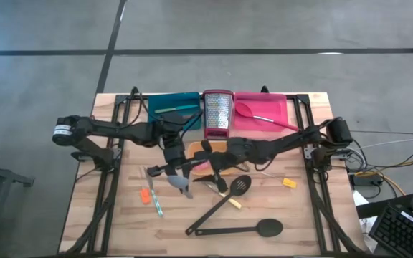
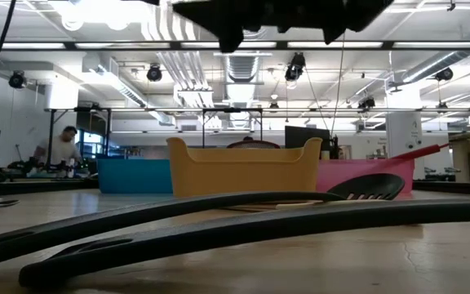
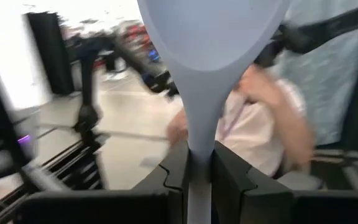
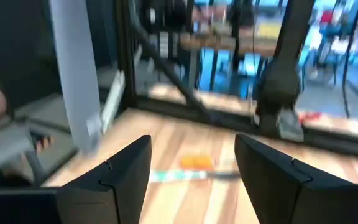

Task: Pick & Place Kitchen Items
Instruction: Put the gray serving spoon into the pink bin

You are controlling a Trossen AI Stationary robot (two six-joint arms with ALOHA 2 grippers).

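Note:
My left gripper [image 1: 172, 163] reaches in from the table's left, above the middle of the table, and is shut on a grey spoon [image 1: 180, 183]. The spoon's bowl [image 3: 210, 43] stands out beyond the fingertips. My right gripper [image 1: 210, 166] comes from the right and stands open close beside it, over the orange tray [image 1: 201, 150]. Nothing is between its fingers [image 4: 126, 171]. In the right wrist view the spoon's grey handle [image 4: 73, 81] shows off to one side of the fingers. A long black spoon [image 1: 239, 229] and a slotted spatula [image 1: 224, 199] lie flat on the near half of the table. My left gripper pinches the grey spoon's handle just behind the bowl [image 3: 199, 146] between its two fingers. The handle runs along the fingers and on back toward the wrist, with the bowl sticking out in front. The gripper points about level, and the spoon is clear of the table.
A teal tray [image 1: 172, 107], a steel grater with a red base [image 1: 217, 115] and a pink tray [image 1: 267, 113] holding a red spoon line the far edge. Small orange pieces [image 1: 145, 195] [image 1: 289, 183] and a thin teal-handled tool [image 1: 158, 206] lie loose. A person sits in the room behind.

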